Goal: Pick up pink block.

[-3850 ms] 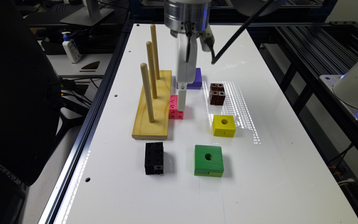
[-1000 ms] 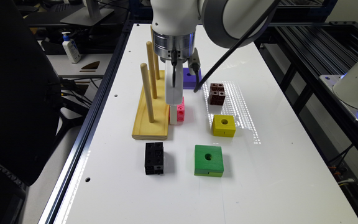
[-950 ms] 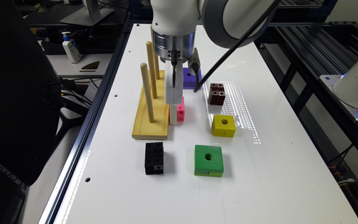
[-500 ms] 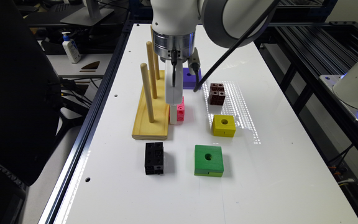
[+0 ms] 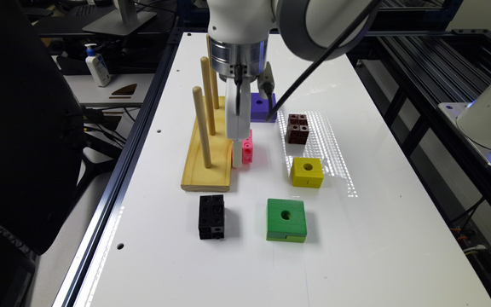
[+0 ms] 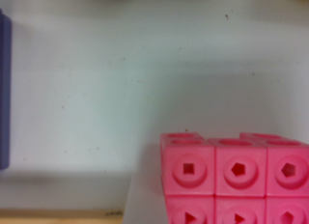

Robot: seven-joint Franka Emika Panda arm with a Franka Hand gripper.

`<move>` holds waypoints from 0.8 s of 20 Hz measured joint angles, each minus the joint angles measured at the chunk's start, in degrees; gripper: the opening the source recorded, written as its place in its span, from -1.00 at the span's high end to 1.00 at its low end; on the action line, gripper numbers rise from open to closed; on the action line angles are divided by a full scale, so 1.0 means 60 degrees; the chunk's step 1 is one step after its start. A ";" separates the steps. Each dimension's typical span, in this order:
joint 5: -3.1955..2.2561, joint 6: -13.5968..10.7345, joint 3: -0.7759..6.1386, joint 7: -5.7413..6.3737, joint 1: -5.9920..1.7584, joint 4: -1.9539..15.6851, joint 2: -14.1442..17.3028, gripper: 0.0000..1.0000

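The pink block (image 5: pixel 248 147) is held in my gripper just above the white table (image 5: pixel 369 238), just off the wooden peg stand (image 5: pixel 208 167) toward the exterior view's right. My gripper (image 5: pixel 238 158) is low over the table, right at the block's side nearest the stand, and covers part of it. The wrist view has the pink block (image 6: pixel 231 178) very close, its round-holed cubes held just above the table.
A purple block (image 5: pixel 257 106) sits just behind the gripper, also seen as a purple block edge (image 6: pixel 4 89). On the exterior view's right are a brown block (image 5: pixel 297 128) and a yellow block (image 5: pixel 307 172). Nearer the front are a green block (image 5: pixel 286 219) and a black block (image 5: pixel 211 216).
Since 3.9 s ago the arm has come down so the gripper stands low at the pink block. In that time the gripper has also closed.
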 joint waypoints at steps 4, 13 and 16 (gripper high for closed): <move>0.0000 -0.0364 0.0000 0.0000 0.0000 -0.0013 -0.0386 1.00; 0.0000 -0.1164 0.0006 0.0012 0.0000 -0.0021 -0.1269 1.00; 0.0000 -0.1398 0.0009 0.0021 0.0001 -0.0030 -0.1483 1.00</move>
